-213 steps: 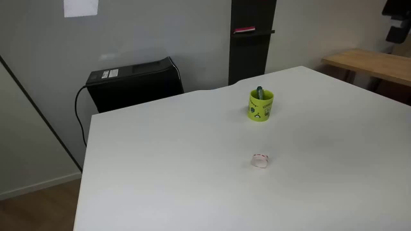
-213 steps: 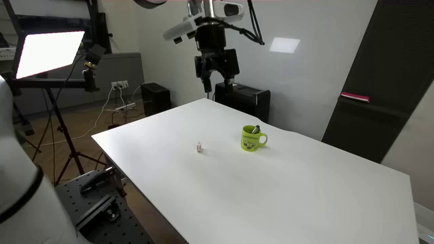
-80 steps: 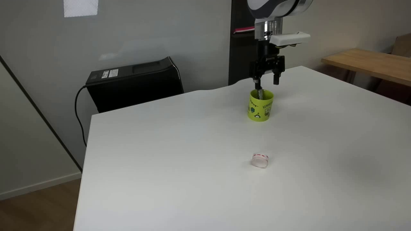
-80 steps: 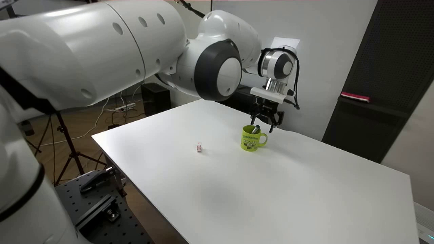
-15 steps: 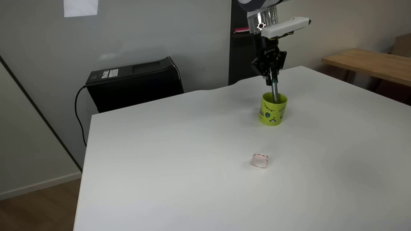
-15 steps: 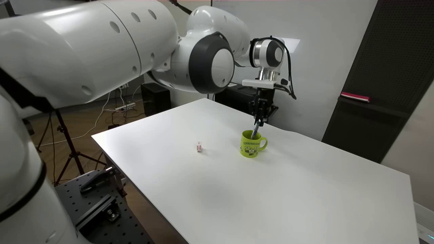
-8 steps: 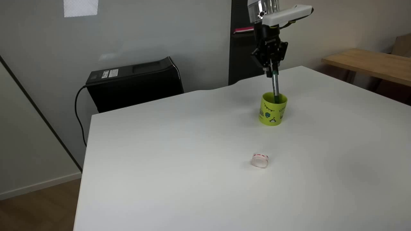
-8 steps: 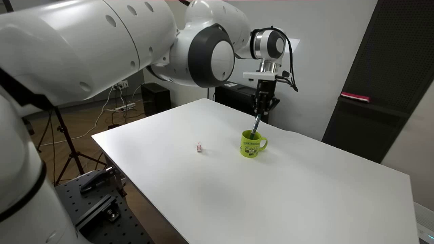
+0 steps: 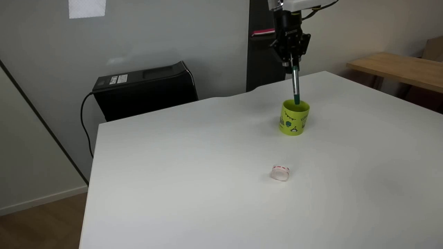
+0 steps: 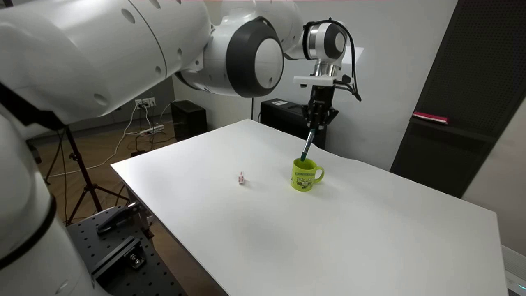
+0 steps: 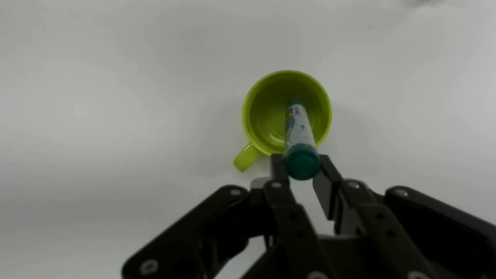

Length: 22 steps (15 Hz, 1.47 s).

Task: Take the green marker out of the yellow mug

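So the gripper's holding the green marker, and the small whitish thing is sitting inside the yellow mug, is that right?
Not quite: the small whitish thing isn't inside the yellow mug; it lies on the white table, apart from the mug, as both exterior views show. The rest is right: the gripper is holding the green marker.

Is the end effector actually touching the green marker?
Touching. The wrist view shows the end effector clamped on the green marker, against both sides of its near green end.
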Tool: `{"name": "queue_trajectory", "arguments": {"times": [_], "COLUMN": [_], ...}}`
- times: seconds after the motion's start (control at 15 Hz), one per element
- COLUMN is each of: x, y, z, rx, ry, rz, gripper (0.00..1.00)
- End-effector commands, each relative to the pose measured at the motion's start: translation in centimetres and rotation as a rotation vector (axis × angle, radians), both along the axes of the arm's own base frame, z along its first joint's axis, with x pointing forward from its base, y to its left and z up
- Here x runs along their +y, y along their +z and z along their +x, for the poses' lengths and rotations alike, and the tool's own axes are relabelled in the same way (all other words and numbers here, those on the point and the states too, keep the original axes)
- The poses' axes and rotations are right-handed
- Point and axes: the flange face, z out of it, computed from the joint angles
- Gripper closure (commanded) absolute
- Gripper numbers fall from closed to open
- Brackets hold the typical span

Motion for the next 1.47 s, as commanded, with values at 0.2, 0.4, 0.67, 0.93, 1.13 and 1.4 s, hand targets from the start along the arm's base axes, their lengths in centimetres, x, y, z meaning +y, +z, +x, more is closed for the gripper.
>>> {"name": "queue_trajectory", "arguments": {"times": [0.2,0.4,0.67,0.93,1.13,1.4], "x": [1.6,2.1,2.0,1.3,0.9,1.1], "y": [3.1,3.2,1.9,-0.2,-2.0,-4.3], "z": [-1.0,-1.4,-2.4,-3.7,-4.2,-4.4], "rx": [0.041,0.077,0.163,0.282,0.334,0.353], "ry": [0.018,0.013,-0.024,-0.072,-0.083,-0.065], "rz": [0.118,0.178,0.248,0.246,0.24,0.223], "gripper": [0.94,0.94,0.94,0.94,0.94,0.94]}}
